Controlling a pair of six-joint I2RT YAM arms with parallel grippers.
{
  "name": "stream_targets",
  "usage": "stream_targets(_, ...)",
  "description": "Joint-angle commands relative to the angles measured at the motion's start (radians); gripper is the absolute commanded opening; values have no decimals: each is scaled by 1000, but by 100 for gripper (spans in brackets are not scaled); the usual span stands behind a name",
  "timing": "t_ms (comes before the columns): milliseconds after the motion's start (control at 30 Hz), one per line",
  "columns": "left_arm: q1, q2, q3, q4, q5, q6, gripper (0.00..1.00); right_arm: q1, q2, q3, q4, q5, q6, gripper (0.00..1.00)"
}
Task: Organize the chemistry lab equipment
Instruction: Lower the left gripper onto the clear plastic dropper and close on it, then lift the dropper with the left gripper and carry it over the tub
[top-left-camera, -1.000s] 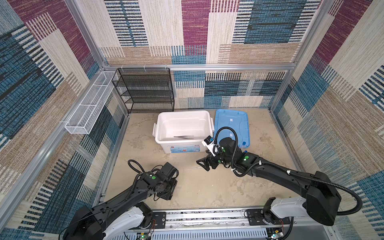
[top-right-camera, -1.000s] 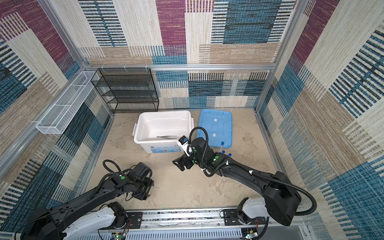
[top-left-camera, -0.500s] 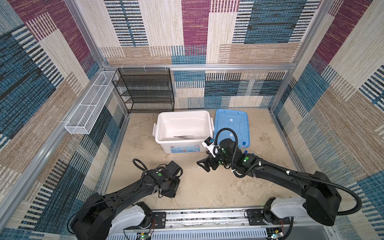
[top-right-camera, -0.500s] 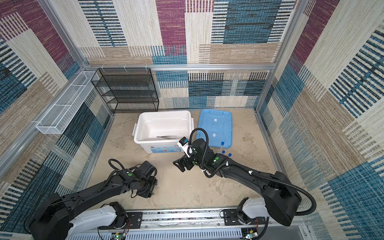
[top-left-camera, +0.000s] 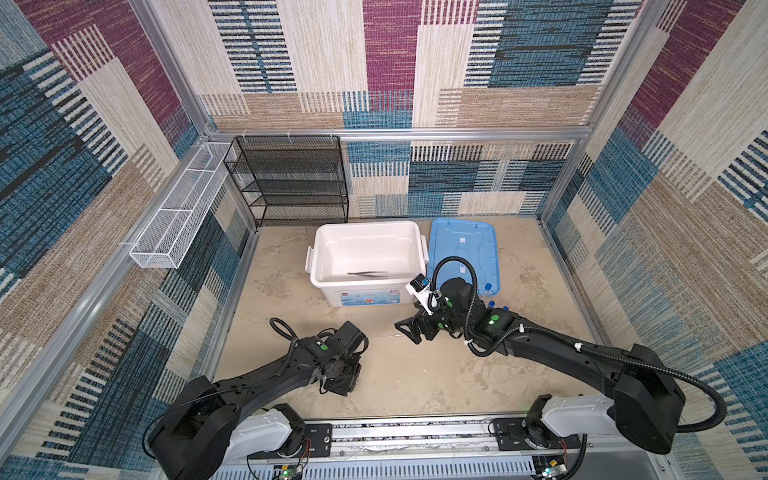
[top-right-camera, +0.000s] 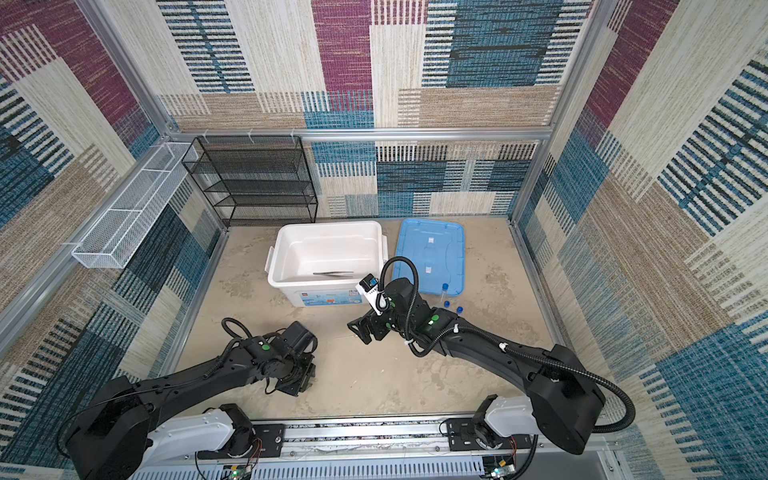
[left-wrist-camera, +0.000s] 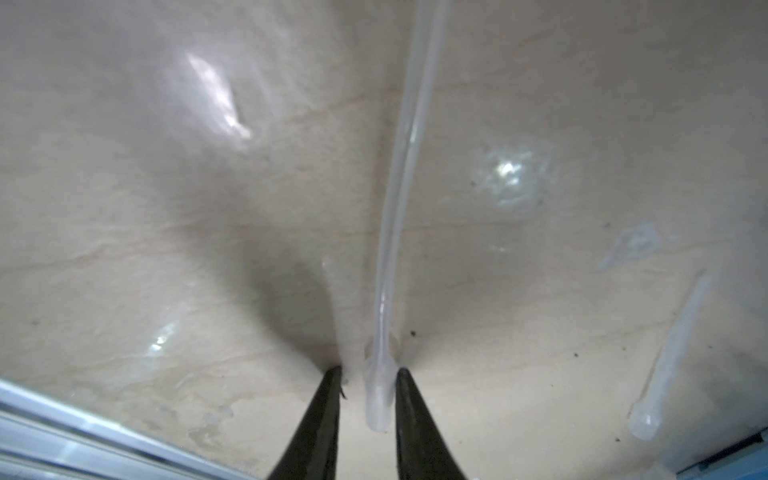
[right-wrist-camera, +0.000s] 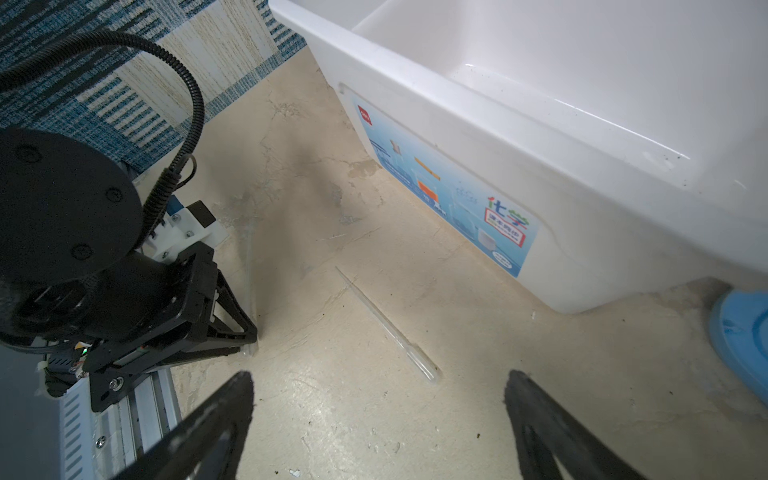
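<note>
**Left pincer** (left-wrist-camera: 368, 372): pointed down at the tabletop (left-wrist-camera: 166, 249), near the front rail. Its fingers (left-wrist-camera: 324, 415) stand a narrow gap apart, one on each side of the flat end of the rod (left-wrist-camera: 399, 199). One finger is just beside that end and the other a sliver off. No firm pinch can be made out.

**Rod**: pale and see-through, lying flat on the tabletop and running straight away from the fingers.

**Dropper** (right-wrist-camera: 386, 324): clear, lying flat on the tabletop in front of the tub, apart from the rod and touched by nothing.

**Right pincer** (right-wrist-camera: 379, 374): fingers wide apart and holding nothing, well above the tabletop. The dropper's thick end lies just ahead of it.

**Tub** (top-left-camera: 365, 227): white, lid off, standing mid-table towards the back.

**Tweezers** (top-left-camera: 368, 274): metal, lying on the tub's bottom by its near wall.

**Lid** (top-left-camera: 461, 245): blue, flat on the tabletop just beside the tub.

**Tubes** (top-right-camera: 445, 286): three blue caps show at the lid's near edge, behind the right arm. The bodies are largely hidden.

**Shelf** (top-left-camera: 286, 183): black wire mesh, against the back wall.

**Basket** (top-left-camera: 174, 220): white wire, hung on the side wall.
</note>
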Motion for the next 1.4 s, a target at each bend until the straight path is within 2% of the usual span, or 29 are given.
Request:
stream_targets(0, -1, -6, -22, 23, -53, 1, 18, 1, -10, -2, 24, 10, 1, 96)
stream_targets(200, -1, -91, 7, -116, -142, 27, 13, 1, -40, -2, 49, -28, 20, 96)
stream_targets(433, 2, -268, 140, -393, -368, 76, 12, 1, -57, 21, 31, 22, 1, 96)
stream_targets(633, 3, -311, 355, -553, -607, 302, 7, -2, -102, 90, 30, -65, -35, 97)
stream_targets(800, 4, -277, 546, -551, -694, 531, 7, -44, -114, 164, 22, -172, -69, 98)
stream_targets(900, 3, -247, 628, -481, -705, 694, 7, -97, -131, 189, 40, -220, -78, 99)
stream_targets(1033, 3, -191, 708, -357, -675, 866, 5, -142, -118, 243, 5, -198, -109, 100)
stream_targets(1133, 5, -115, 795, -271, -601, 1024, 5, -172, -94, 285, -41, -159, -125, 100)
stream_targets(1267, 7, 49, 973, -276, -474, 1165, 5, -239, -55, 320, -85, -73, -116, 99)
stream_targets(1367, 9, 152, 1075, -265, -378, 1241, 5, -300, -28, 349, -127, -90, -113, 99)
